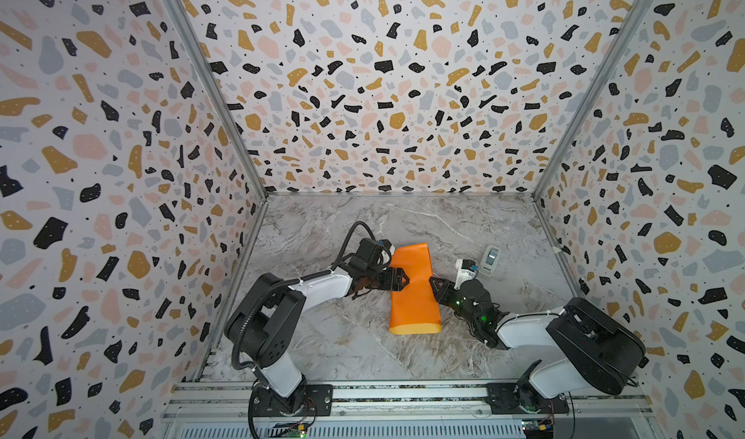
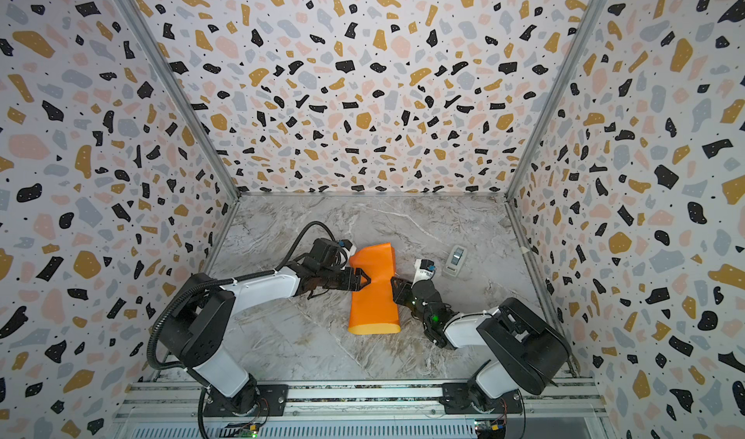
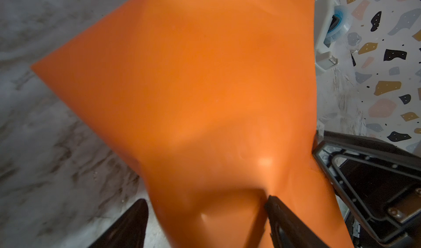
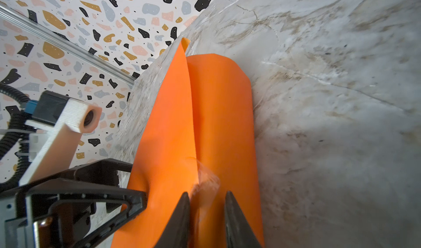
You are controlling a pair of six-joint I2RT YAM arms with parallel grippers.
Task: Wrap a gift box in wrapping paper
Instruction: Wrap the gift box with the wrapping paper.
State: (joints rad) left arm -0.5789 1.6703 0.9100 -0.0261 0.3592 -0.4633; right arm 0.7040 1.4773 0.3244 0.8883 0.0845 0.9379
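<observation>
A grey marble-patterned tabletop (image 1: pixel 342 344) is enclosed by terrazzo-print wall panels (image 1: pixel 363 94). The left gripper (image 1: pixel 403 280) is spread wide at 9 o'clock of the folded orange wrapping paper (image 1: pixel 415 304) lying mid-table; the right gripper (image 4: pixel 207 197) is slightly parted at 3 o'clock.

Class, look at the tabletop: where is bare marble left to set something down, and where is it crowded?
Free: the table strip between the back wall and the wrapping paper; also the patch between the paper and the front rail. Crowded: the middle, where the jaws of the left arm and right arm flank the paper, with the tape dispenser nearby.
</observation>
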